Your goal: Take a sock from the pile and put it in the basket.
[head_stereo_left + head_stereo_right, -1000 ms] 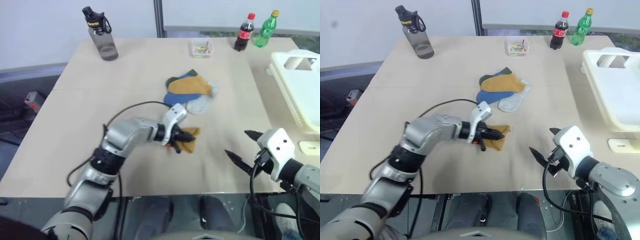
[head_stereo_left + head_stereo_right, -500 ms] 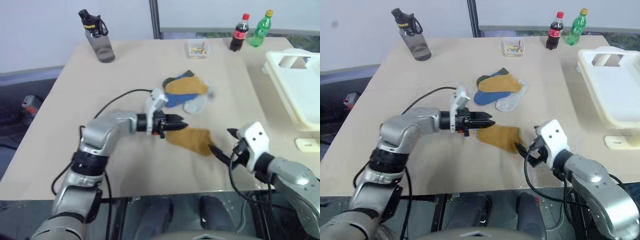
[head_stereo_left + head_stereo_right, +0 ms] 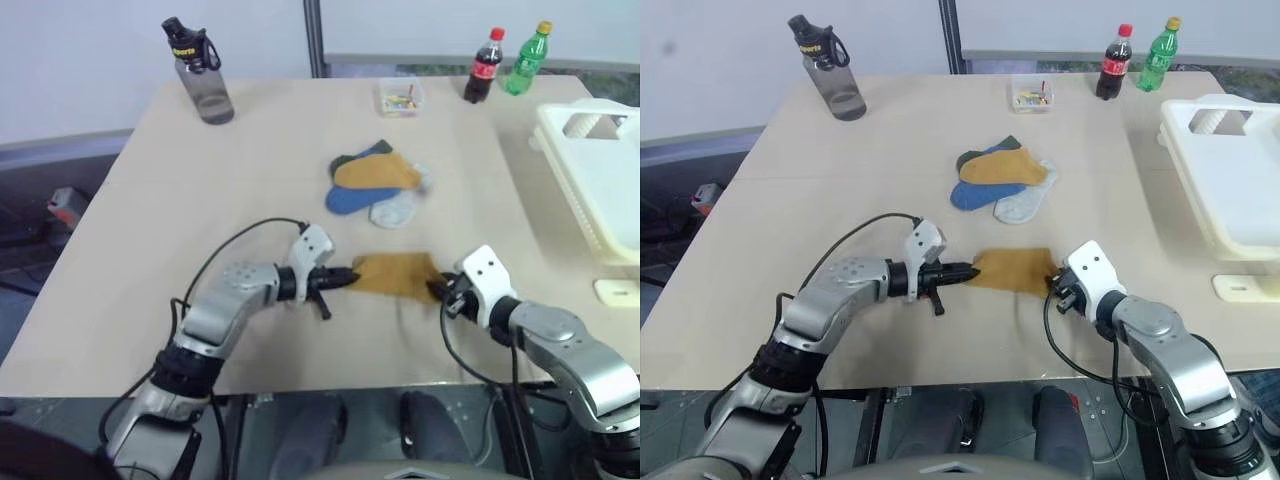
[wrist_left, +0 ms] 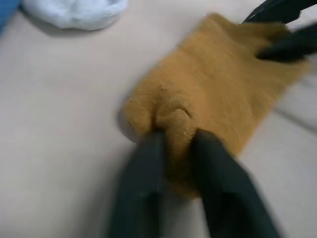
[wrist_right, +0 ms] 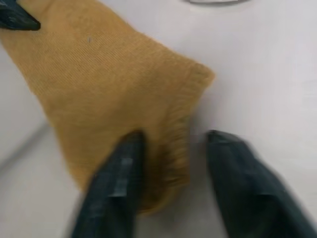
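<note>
Mustard sock lies flat on the table, lower centre of head view, well apart from the pile above it at mid-frame. Basket sits at right edge, far from sock.

L gripper is clamped on the sock's left end; wrist view shows a fold of knit bunched between its fingers. R gripper is at the sock's right edge w/ fingers straddling the hem, a gap visible between them; can't tell if it has bitten yet.

Handling, my read: v. light, soft, floppy knit, not fragile, not slippery. It'll sag and drape when lifted, so pinch a gathered fold or the ribbed cuff, not a single flat layer.
</note>
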You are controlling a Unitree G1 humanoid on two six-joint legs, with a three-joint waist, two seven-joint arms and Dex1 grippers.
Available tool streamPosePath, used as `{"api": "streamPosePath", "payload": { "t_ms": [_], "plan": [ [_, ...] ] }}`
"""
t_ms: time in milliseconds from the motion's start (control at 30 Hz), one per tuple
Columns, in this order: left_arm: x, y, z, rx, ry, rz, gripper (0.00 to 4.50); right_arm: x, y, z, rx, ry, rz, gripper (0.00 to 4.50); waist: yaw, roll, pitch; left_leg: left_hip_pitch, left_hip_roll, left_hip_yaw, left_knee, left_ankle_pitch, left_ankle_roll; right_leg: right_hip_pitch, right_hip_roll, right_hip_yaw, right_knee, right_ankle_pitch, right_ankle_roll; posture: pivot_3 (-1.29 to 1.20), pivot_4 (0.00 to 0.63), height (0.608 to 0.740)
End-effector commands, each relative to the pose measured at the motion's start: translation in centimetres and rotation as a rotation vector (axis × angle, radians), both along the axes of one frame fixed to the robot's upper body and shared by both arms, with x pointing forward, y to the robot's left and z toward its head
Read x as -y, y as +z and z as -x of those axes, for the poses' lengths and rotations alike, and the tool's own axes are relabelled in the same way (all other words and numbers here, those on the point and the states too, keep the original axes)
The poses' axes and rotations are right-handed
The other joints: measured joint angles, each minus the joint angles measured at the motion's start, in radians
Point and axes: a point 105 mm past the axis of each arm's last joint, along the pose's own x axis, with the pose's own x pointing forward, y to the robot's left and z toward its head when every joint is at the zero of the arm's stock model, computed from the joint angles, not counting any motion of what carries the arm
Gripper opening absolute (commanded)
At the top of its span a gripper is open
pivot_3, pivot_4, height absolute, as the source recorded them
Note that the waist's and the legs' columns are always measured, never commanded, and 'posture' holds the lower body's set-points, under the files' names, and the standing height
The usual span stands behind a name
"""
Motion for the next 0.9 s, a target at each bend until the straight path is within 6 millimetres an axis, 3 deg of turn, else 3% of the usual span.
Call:
{"api": "streamPosePath", "payload": {
  "t_ms": [33,200,333,400,500,633,767,900],
  "plan": [
    [0.2,1.4,1.0,0.002,0.005,0.041,0.00,0.8,0.8,0.1,0.035,0.036,0.055,0.06,0.000,0.000,0.000,0.000,0.000,0.000,0.000,0.000,0.000,0.000,0.000,0.000,0.000,0.000,0.000,0.00,0.150,0.740],
    [0.3,1.8,2.5,-0.034,0.044,0.072,0.00,1.8,1.0,1.5,-0.007,0.117,0.128,0.06,0.003,0.000,0.000,0.000,0.000,0.000,0.001,0.000,0.000,0.001,0.000,0.000,0.000,0.000,0.000,0.00,0.150,0.740],
    [0.3,1.6,2.1,-0.038,0.091,0.075,0.00,1.9,0.7,1.8,-0.023,0.129,0.155,0.06,0.003,0.000,0.000,0.000,0.000,0.000,0.001,0.000,0.000,0.001,0.000,0.000,0.000,0.000,0.000,0.00,0.150,0.740],
    [0.3,1.7,1.8,-0.047,0.102,0.089,0.66,2.2,0.7,1.4,-0.009,0.110,0.163,0.00,0.003,0.000,0.000,0.000,0.000,0.001,0.001,0.000,0.001,0.001,0.000,0.000,0.000,0.000,0.001,0.00,0.150,0.740],
    [-0.3,2.3,1.5,-0.020,0.121,0.099,1.56,2.3,1.7,1.0,0.036,0.097,0.143,0.87,0.003,0.000,0.000,0.000,0.000,0.001,0.001,0.000,0.001,0.001,0.000,0.000,0.000,0.000,0.001,0.00,0.150,0.740],
    [-1.9,3.8,1.2,0.053,0.146,0.137,3.49,1.9,4.3,0.5,0.134,0.102,0.071,2.79,0.002,0.000,0.000,0.000,0.000,0.001,0.001,0.000,0.000,0.001,0.000,0.000,0.000,0.000,0.001,0.00,0.150,0.740],
    [-4.1,6.1,-0.4,0.208,0.233,0.190,3.49,0.4,8.2,-3.3,0.307,0.122,0.004,2.79,-0.004,0.000,0.000,0.001,0.001,0.003,0.001,0.000,0.000,0.001,0.000,0.002,0.000,0.000,0.001,0.00,0.150,0.740],
    [-4.8,6.9,-1.3,0.263,0.274,0.197,3.49,-0.1,8.9,-8.0,0.387,0.094,0.045,2.79,-0.003,-0.002,0.000,0.003,0.001,0.003,0.001,0.000,0.000,0.003,0.001,0.002,0.000,0.001,0.001,0.00,0.150,0.740]
  ]
}}
